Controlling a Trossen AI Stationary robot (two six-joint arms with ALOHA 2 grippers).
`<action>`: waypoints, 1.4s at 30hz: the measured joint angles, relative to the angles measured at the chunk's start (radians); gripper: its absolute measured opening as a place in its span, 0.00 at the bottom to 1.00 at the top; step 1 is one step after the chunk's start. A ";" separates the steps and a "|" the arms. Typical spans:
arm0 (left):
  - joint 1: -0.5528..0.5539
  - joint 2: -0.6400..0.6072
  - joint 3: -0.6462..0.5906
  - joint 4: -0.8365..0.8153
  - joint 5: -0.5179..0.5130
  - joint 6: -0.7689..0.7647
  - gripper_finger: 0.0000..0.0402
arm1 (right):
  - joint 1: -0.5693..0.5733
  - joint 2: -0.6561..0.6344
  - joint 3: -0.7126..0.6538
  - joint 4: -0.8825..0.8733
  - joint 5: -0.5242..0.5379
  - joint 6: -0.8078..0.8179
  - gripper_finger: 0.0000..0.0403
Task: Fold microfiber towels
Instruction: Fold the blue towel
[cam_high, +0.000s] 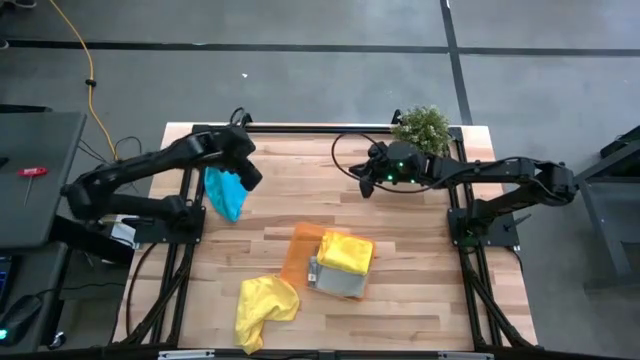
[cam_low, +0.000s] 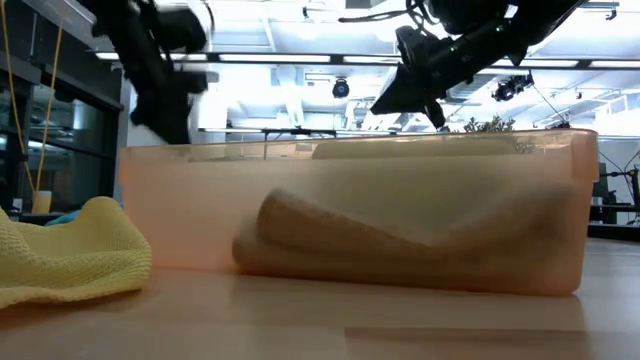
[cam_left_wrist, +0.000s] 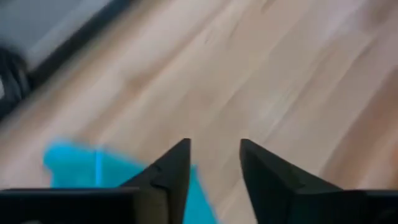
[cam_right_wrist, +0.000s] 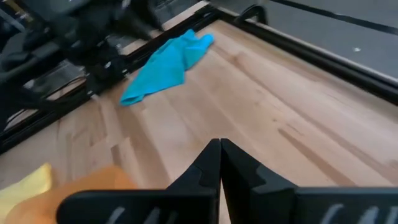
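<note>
High view: the left gripper (cam_high: 248, 172) sits in the upper left part of the table (cam_high: 420, 300), just beside the crumpled teal-blue towel (cam_high: 224, 192), which lies left of centre; the right gripper (cam_high: 366, 183) hangs upper right of centre, near the potted plant (cam_high: 424, 127) at the table's top right edge; a folded yellow towel (cam_high: 346, 251) rests on a light grey towel (cam_high: 338, 281) in the orange tray (cam_high: 303, 245) just below centre; a second yellow towel (cam_high: 262, 306) lies bunched at the lower left of the tray.

Low view: the tray (cam_low: 180, 210) fills the middle of the frame; the bunched yellow towel (cam_low: 70, 255) lies at the lower left; both arms are raised along the top edge.

Left wrist view: the left gripper (cam_left_wrist: 214, 163) has its fingers parted with a clear gap and bare wood between them, gripping nothing; the teal-blue towel (cam_left_wrist: 87, 168) lies at the lower left, partly behind one finger.

Right wrist view: the right gripper (cam_right_wrist: 220, 155) has its fingers pressed together with nothing between them; the teal-blue towel (cam_right_wrist: 165, 65) lies in the upper left on the wood, well apart from it.
</note>
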 joint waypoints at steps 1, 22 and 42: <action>0.017 0.040 0.000 -0.023 0.014 -0.002 0.36 | -0.004 0.000 0.000 0.000 0.012 0.006 0.00; 0.076 0.528 0.002 0.023 -0.016 0.154 0.50 | -0.011 0.001 0.001 -0.001 0.100 0.095 0.00; 0.053 0.559 0.062 0.041 0.012 0.296 0.01 | -0.010 0.001 0.001 -0.002 0.100 0.110 0.00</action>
